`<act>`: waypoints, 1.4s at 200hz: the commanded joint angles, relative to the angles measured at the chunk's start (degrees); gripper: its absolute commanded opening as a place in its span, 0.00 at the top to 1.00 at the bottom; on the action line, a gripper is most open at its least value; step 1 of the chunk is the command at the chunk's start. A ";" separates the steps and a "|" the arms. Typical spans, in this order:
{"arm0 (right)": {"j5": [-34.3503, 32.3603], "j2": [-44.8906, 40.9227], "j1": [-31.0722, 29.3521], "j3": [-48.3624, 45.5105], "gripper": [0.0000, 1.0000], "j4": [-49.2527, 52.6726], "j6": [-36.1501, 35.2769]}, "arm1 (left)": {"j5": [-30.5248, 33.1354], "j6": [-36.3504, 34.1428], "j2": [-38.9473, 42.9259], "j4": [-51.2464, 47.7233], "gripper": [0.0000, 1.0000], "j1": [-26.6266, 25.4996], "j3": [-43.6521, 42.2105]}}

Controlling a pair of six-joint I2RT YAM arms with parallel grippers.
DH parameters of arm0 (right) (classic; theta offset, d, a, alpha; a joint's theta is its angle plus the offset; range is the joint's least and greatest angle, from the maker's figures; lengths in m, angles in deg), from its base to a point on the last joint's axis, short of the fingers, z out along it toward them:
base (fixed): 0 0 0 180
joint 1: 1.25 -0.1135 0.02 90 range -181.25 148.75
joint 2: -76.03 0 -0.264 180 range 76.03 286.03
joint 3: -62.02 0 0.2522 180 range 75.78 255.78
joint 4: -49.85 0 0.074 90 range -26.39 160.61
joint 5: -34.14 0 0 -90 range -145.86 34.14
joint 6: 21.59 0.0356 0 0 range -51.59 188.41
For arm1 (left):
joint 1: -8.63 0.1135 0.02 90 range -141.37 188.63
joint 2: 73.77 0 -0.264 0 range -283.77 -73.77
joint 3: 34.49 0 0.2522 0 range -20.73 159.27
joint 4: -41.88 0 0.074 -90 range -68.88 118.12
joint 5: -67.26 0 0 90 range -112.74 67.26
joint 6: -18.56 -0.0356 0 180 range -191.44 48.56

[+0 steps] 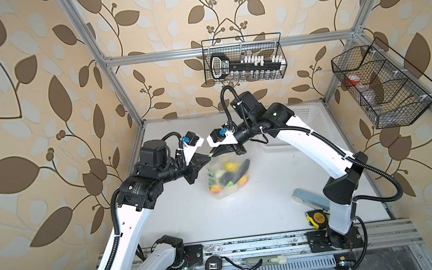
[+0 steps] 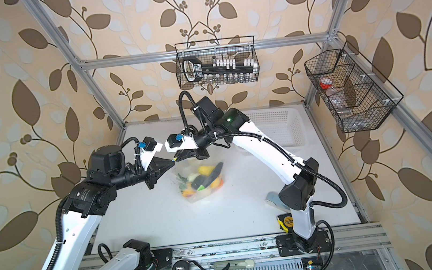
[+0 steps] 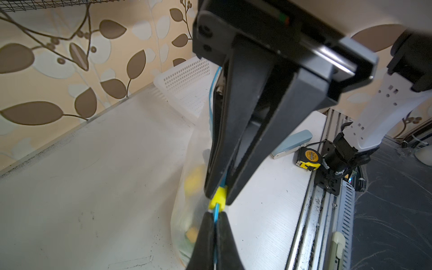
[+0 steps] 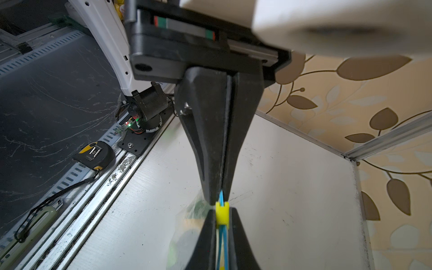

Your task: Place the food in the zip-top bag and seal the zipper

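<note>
**Both tools pinched on the bag's mouth**

White table [image 1: 247, 216] underneath, with a perforated white basket [image 2: 272, 126] over at the far right corner. Mid-table, just below the two tool tips: the zip-top bag [image 1: 222, 193], clear and crinkled, mouth edge drawn up between them. Packed inside, the food [image 1: 229, 174], yellow, orange, dark green and pale pieces in one heap. Over to the left tool [image 3: 215, 216]: clamps tight on the zipper [image 3: 217, 209], blue strip running straight through closed fingers. Now the right tool [image 4: 221, 210]: meets it tip to tip, squeezes narrow on the yellow slider tab [image 3: 218, 197]. Slider just beside the left fingertips, almost touching.
</note>
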 commanded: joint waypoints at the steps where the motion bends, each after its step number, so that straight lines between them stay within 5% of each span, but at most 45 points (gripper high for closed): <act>1: 1.00 0.91 0.08 1.93 0.90 2.27 -0.46 | 0.62 0.07 0.92 2.64 1.00 -0.46 -0.46; 280: -0.08 -0.69 3.68 1.55 0.91 6.12 -2.54 | 12.00 2.44 4.11 4.69 1.00 -0.46 -3.69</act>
